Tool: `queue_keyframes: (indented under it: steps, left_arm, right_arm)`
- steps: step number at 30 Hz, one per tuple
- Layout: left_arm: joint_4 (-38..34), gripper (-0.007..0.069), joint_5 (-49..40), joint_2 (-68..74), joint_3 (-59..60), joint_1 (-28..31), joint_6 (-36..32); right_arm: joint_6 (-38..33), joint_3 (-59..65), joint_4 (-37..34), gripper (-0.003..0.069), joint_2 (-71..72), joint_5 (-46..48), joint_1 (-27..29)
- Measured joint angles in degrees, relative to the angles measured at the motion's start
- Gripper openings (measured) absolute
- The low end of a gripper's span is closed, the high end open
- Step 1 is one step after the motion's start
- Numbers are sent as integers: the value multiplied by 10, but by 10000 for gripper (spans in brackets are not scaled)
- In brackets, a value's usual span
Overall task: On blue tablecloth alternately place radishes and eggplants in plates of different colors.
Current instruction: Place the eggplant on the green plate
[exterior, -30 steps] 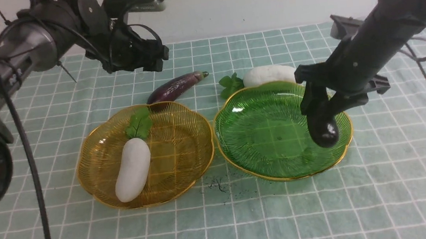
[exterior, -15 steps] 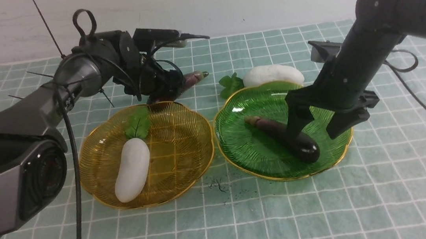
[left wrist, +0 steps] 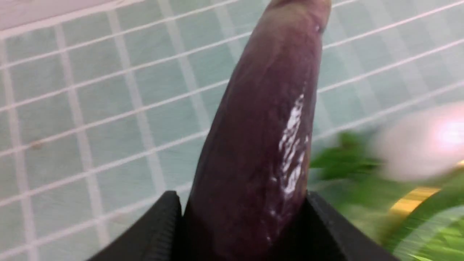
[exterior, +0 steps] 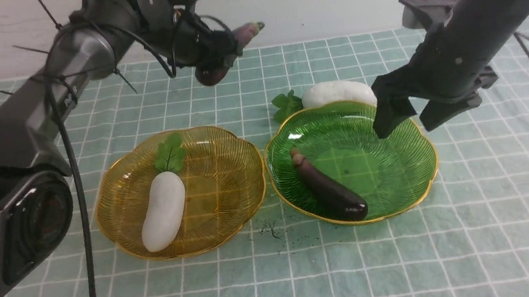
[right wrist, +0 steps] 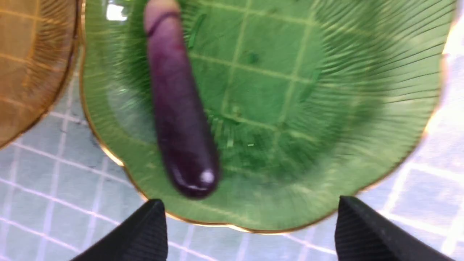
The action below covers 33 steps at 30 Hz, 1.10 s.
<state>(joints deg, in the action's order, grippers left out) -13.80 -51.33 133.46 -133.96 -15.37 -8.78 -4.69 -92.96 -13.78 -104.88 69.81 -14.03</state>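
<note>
Robot-arm (exterior: 469, 33) setup, prob. lab.

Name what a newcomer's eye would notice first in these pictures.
Probably the two gold-rimmed plates side by side: the amber one with a white radish, the green one with a dark eggplant. Behind them, the left gripper holds another eggplant above the cloth.
</note>
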Motion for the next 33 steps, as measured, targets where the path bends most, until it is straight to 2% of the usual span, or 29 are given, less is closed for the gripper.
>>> queue_keyframes:
  steps: [5, 8, 11, 12, 15, 19, 24, 27, 31, 33]
  left_arm:
    - [-148, 363, -140, -52, -10, -34, 1]
    - [-181, 363, -182, -45, -10, -65, 21]
    - [-180, 363, -190, -32, -10, -86, 56]
    - [-176, 363, -190, -17, -10, -102, 83]
    - [-152, 363, -185, 12, -10, -129, 129]
    - [-115, 363, -164, 48, -9, -158, 145]
    - [-95, 374, -129, 61, -9, -168, 148]
    - [-73, 468, -123, 62, -9, -167, 148]
    - [-52, 580, -161, 62, -9, -162, 150]
    - [-46, 603, -174, 60, -9, -158, 150]
  right_arm:
    - [-23, 0, 97, 559, 37, -17, 0]
    - [-7, 0, 158, 559, 49, -18, 0]
    - [20, 0, 194, 559, 54, -18, 0]
    - [53, 0, 223, 559, 56, -18, 0]
    - [77, 0, 246, 559, 58, -17, 0]
    - [80, 0, 253, 559, 58, -11, 0]
    - [72, 0, 255, 559, 58, -3, 0]
    - [72, 0, 259, 559, 58, -2, 0]
    - [72, 0, 260, 559, 58, -2, 0]
    - [72, 0, 262, 559, 58, -2, 0]
